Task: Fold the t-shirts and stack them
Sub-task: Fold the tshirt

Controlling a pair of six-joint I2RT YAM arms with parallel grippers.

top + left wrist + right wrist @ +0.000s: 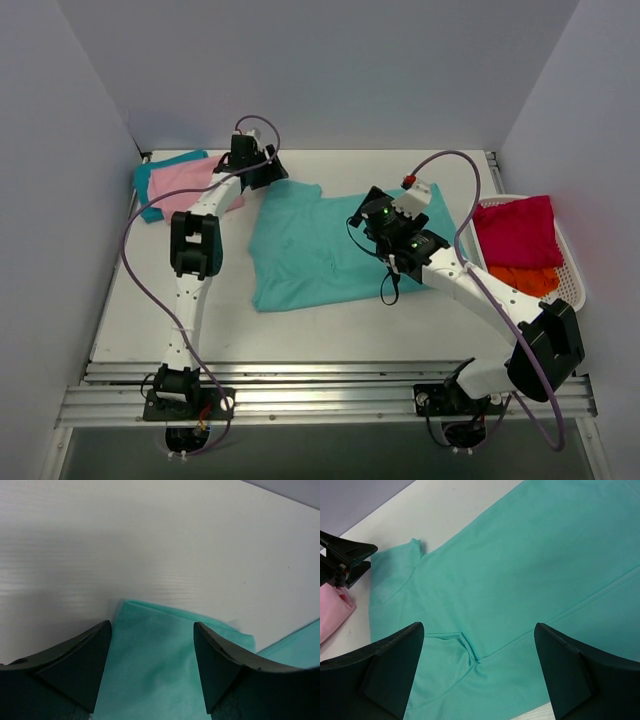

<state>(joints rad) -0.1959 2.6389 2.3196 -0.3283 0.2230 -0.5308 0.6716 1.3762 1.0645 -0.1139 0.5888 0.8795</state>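
Mint-green soft cloth tee (310,255) lies spread on the white table (140,320); we see the left gripper (152,629) and right gripper (479,631) both parted over it.

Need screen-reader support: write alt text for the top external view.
A mint green t-shirt lies spread flat, the left gripper at a sleeve, the right gripper above its middle. Pink t-shirt on teal t-shirt, far left; crimson t-shirt and orange t-shirt in a white basket, right.
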